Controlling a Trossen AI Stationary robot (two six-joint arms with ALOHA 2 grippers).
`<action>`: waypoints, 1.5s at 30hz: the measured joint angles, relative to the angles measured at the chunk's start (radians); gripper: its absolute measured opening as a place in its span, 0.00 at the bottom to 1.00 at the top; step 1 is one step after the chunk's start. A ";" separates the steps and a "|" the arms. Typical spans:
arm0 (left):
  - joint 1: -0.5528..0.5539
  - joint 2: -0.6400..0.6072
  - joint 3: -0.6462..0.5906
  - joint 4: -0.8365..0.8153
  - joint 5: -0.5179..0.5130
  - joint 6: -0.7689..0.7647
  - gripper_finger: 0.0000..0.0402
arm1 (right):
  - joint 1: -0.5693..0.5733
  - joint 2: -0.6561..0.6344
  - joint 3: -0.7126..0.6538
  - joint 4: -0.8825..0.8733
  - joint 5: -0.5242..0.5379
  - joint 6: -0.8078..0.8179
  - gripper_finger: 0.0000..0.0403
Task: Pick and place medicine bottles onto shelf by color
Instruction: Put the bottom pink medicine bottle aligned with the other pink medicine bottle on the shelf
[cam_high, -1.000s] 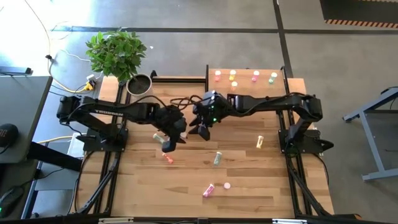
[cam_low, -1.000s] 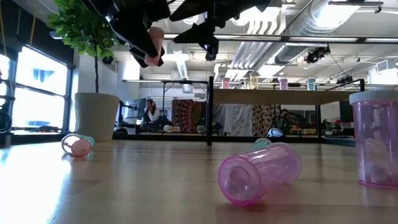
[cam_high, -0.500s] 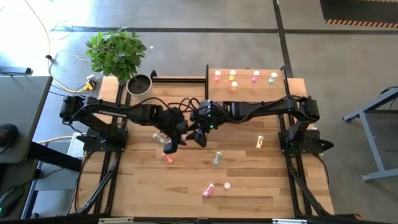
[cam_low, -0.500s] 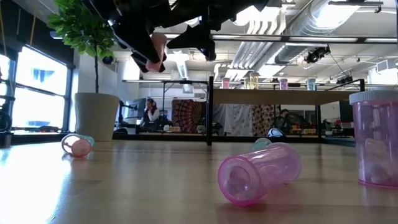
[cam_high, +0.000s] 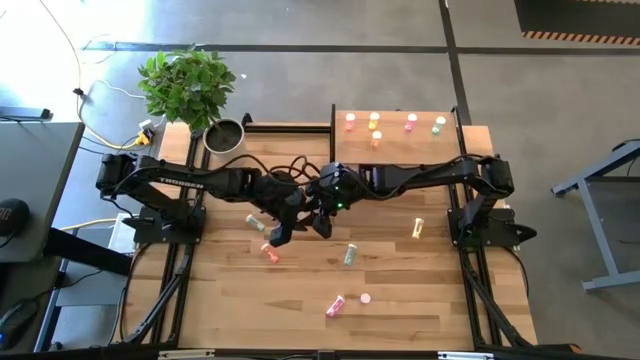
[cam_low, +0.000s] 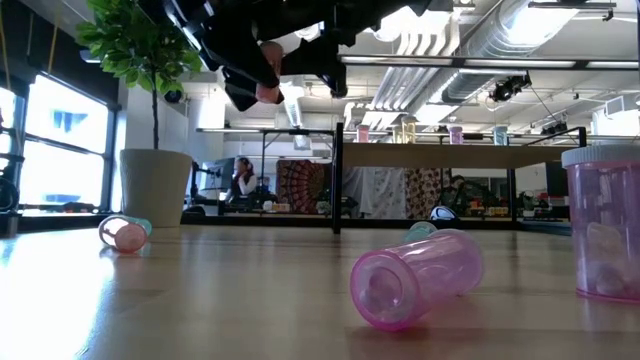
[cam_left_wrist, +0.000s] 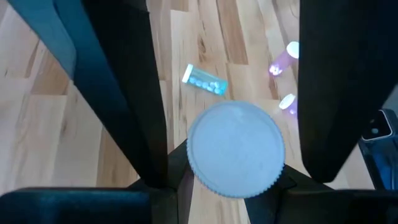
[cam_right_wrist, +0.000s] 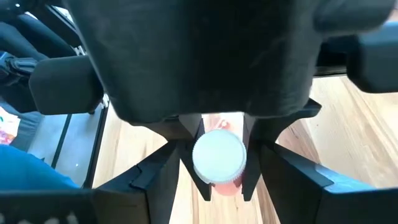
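Observation:
My left gripper (cam_high: 276, 234) hangs above the table's middle, shut on a small salmon-pink medicine bottle (cam_low: 268, 92). The bottle's ridged white cap (cam_left_wrist: 236, 149) faces the left wrist camera. My right gripper (cam_high: 321, 220) stands open just to the right of the left gripper, facing it. The right wrist view shows the left gripper (cam_right_wrist: 219, 168) head-on with the bottle's round white end (cam_right_wrist: 217, 155) between its fingers. The light-wood shelf (cam_high: 400, 145) at the far right carries several upright bottles. More bottles lie on the table, among them an orange-red one (cam_high: 268, 255) and a pale green one (cam_high: 349, 255). My left gripper pinches the bottle between its two fingers, whose notched tips (cam_left_wrist: 177, 182) stand on either side just beneath the cap. The cap hides the place of contact itself. The fingers slant down toward the table's right. The bottle is lifted well clear of the table, cap end toward the wrist.
A potted plant (cam_high: 190, 85) stands at the far left corner. A yellow bottle (cam_high: 418, 228) lies near the right arm's base. A pink bottle (cam_high: 335, 305) lies toward the near edge, with a small pink thing (cam_high: 365, 298) beside it. Another pale bottle (cam_high: 255, 221) lies under the left arm.
My right gripper has moved toward the table's left and near edge, closing on the left gripper, and then stopped. The left gripper keeps its hold on the bottle, which stays lifted.

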 joint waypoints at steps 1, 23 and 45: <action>0.000 0.000 0.000 -0.001 0.000 0.001 0.25 | 0.000 0.000 0.000 0.000 0.001 0.000 0.51; 0.000 0.000 0.000 0.001 -0.001 0.003 0.25 | 0.000 0.000 0.000 -0.003 0.002 0.000 0.26; 0.000 -0.001 0.000 -0.016 0.003 -0.005 0.51 | 0.000 0.000 0.000 -0.029 0.005 0.003 0.26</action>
